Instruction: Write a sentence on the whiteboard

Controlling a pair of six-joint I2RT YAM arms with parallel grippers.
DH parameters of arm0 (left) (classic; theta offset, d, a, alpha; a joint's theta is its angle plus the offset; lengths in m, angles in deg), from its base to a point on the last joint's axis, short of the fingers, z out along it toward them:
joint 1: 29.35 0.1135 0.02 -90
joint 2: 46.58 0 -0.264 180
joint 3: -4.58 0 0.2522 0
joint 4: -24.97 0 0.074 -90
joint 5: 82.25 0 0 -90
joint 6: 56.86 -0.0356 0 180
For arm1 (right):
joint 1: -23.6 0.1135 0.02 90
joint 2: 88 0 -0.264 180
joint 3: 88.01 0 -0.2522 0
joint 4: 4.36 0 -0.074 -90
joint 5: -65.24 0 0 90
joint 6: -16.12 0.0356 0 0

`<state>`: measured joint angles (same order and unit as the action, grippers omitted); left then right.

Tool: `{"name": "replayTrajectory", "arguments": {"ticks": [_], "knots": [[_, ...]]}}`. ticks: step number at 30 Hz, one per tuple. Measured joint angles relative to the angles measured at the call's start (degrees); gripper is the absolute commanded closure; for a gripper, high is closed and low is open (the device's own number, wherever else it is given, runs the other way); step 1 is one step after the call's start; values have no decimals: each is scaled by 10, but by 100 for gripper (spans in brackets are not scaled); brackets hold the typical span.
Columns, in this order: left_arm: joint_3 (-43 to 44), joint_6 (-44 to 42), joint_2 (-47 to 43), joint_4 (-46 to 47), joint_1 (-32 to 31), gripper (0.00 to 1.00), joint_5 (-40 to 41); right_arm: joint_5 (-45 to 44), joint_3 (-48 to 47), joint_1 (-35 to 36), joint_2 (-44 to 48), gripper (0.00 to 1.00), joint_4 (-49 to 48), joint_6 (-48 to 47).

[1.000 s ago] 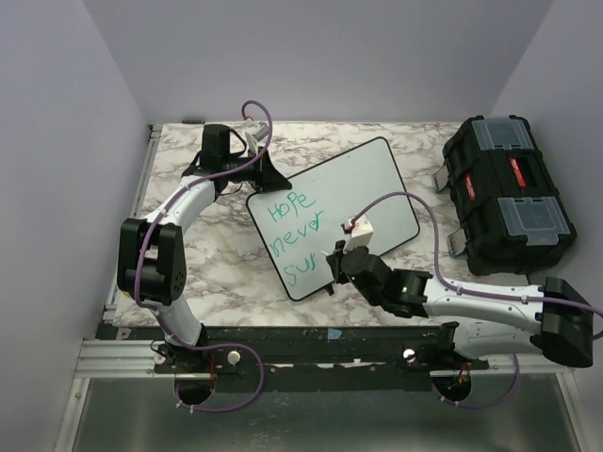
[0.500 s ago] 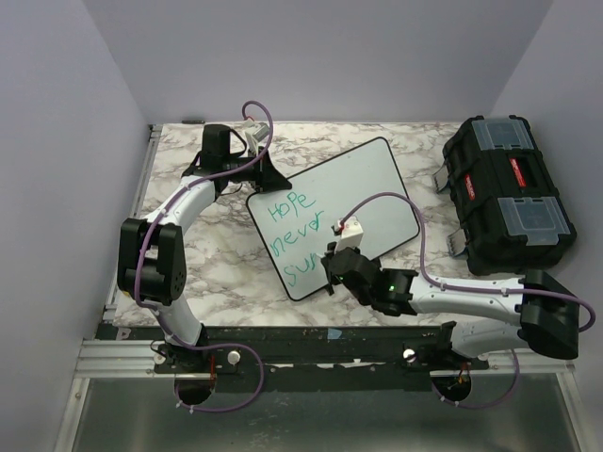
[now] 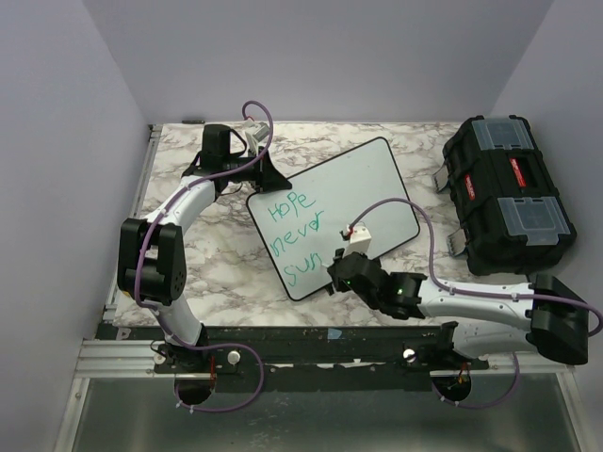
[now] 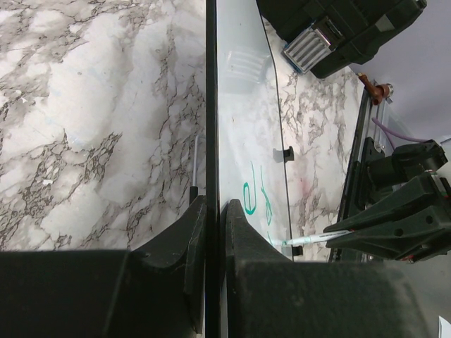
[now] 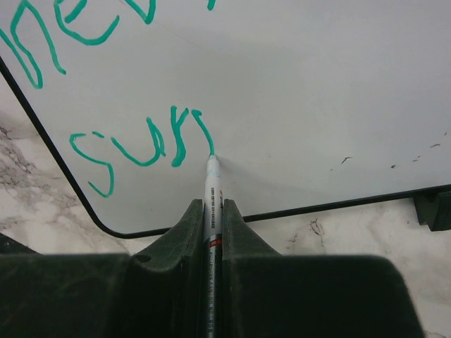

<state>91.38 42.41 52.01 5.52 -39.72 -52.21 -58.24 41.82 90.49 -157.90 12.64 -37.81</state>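
On the marbled desk (image 3: 217, 264), the left hand (image 4: 211, 208) clamps the frame of the large glossy white whiteboard (image 3: 377, 179) while the right hand (image 5: 213, 208) pinches a slim white marker (image 5: 212, 183) at "sur" in the green-teal sentence (image 3: 294, 235); pressing hard could skid the whiteboard.

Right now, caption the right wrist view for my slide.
Right tool pinches a marker, tip on the whiteboard where the green sentence reaches "sur".

Your L gripper (image 4: 211, 208) is clamped on the whiteboard (image 4: 243, 105) frame, the black edge running straight ahead btwn the jaws. Left of jaws: marble table (image 4: 106, 105). Just ahead-right: teal lettering (image 4: 257, 201) on glossy board. Further right, R gripper (image 4: 342, 234) w/ marker (image 4: 317, 239), tip at the board. Far ahead-right: black toolbox (image 4: 331, 28).
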Motion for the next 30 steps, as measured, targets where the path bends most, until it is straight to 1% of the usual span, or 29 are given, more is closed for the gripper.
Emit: {"name": "replayTrajectory", "arguments": {"ticks": [6, 12, 30], "knots": [[0, 0, 0, 0, 0, 100, 0, 33, 25, 0, 19, 100, 8, 27], [0, 0, 0, 0, 0, 100, 0, 34, 28, 0, 21, 99, 11, 42], [0, -1, 0, 0, 0, 100, 0, -29, -47, 0, -34, 99, 29, 15]]}}
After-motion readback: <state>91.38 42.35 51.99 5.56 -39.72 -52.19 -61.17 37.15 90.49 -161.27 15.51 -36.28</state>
